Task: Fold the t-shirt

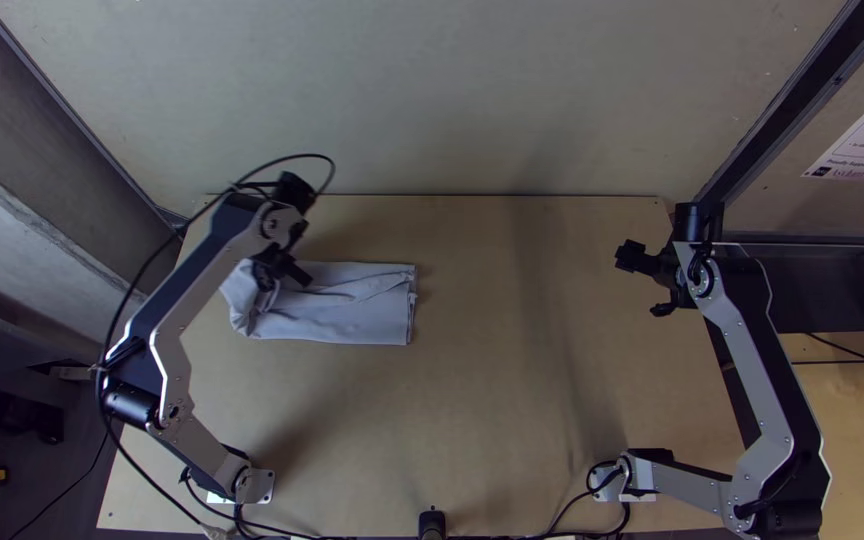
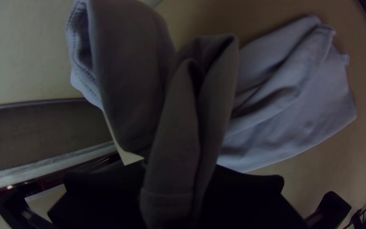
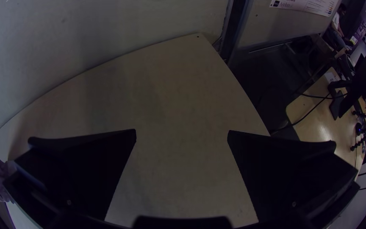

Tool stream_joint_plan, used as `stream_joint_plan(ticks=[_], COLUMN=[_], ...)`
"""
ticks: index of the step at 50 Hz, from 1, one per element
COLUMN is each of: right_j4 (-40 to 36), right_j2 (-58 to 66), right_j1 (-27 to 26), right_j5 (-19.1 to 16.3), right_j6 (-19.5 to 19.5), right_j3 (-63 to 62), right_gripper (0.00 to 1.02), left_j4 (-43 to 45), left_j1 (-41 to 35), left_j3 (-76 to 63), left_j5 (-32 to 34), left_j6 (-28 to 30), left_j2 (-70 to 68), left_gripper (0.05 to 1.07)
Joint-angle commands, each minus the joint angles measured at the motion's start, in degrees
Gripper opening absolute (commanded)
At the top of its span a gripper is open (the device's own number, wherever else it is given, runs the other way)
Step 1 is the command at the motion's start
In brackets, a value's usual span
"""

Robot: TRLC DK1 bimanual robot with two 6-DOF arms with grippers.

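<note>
The pale grey-blue t-shirt (image 1: 352,315) lies as a folded, narrow bundle on the left half of the table, its left end raised and bunched. At that end is my left gripper (image 1: 285,274). From the left wrist, folds of the t-shirt (image 2: 183,157) stand up between the black fingers of my left gripper (image 2: 172,191), which is shut on them; the rest of the cloth spreads out beyond. Far from the cloth, over the table's right side, my right gripper (image 1: 644,284) hangs. Its own wrist camera shows this right gripper (image 3: 182,133) wide open, bare tabletop between the fingers.
Bare wood of the table (image 1: 512,400) stretches between the arms. A pale wall (image 1: 452,100) rises behind the table's far edge, and a dark frame post (image 1: 792,110) stands at the back right. A black cable (image 1: 120,300) loops along the left arm.
</note>
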Motion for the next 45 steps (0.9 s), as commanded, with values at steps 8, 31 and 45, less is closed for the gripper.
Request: stream_joint_plan(ticks=[8,31,45], right_j4=[0.4,0.4,0.4], right_j2=[-2.3,-2.8,-5.7], right_j1=[-1.4,-2.8,-1.9], right_j5=[0.0,0.0,0.0], right_j6=[-1.1,-1.7,-1.8], right_j3=[-2.4,-4.6,-9.0], right_gripper=[0.99,0.99,0.99], left_j4=[-2.3,-2.7,-2.0], left_j1=[-8.3,-19.4,-21.0], left_j3=[1.9,6.0,28.0], left_j5=[-2.5,-1.6,28.2], left_j6=[-6.8,-17.6,-28.3], left_j2=[6.2,17.0,28.0], left_gripper=[0.08,0.98,1.03])
